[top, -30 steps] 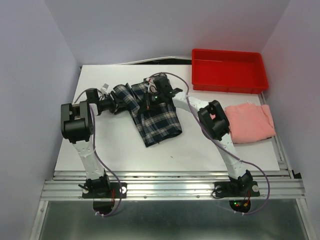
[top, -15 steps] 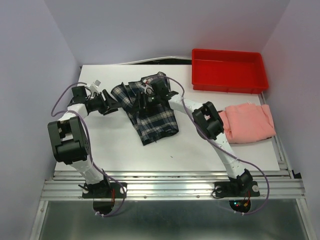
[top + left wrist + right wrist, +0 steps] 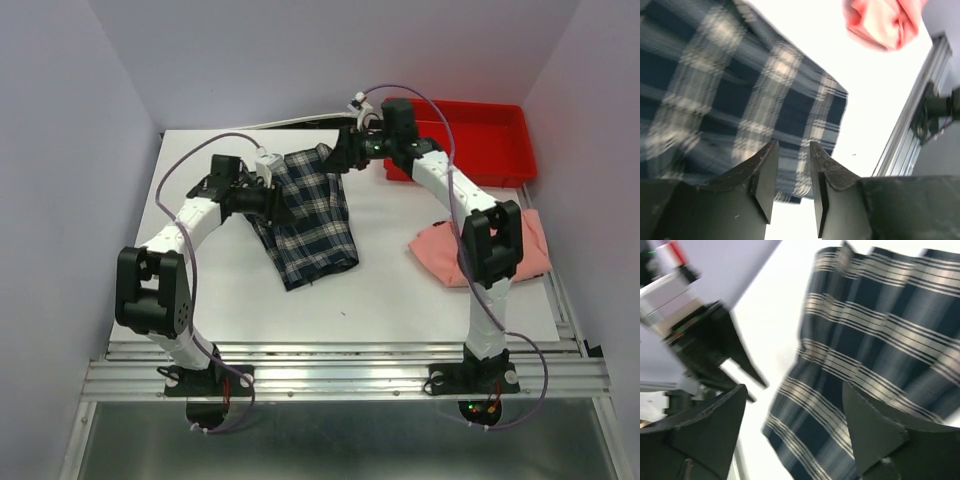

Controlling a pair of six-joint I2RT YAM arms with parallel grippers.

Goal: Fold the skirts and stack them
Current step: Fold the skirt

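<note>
The skirts lie well apart on the white worktop (image 3: 400, 300). The plaid skirt (image 3: 310, 220) is spread flat left of the middle, with one end towards the far edge and the other angled back towards the arms. The salmon-pink skirt (image 3: 435, 255) sits in a loose heap at the right edge, near the red tray (image 3: 455, 103) and partly hidden under the right arm. That spacing probably keeps the pink one out of the way while the plaid one is worked. The right arm reaches to the plaid skirt's far end, the left one over its middle, which looks like positioning for a fold. The left pincer (image 3: 792, 147) hangs well above the cloth with its fingers only narrowly apart and nothing between them. The right pincer (image 3: 794, 390) is spread wide and empty above the far right corner. Neither skirt is gripped, and no stack has been made yet, so most of the job seems to lie ahead.
</note>
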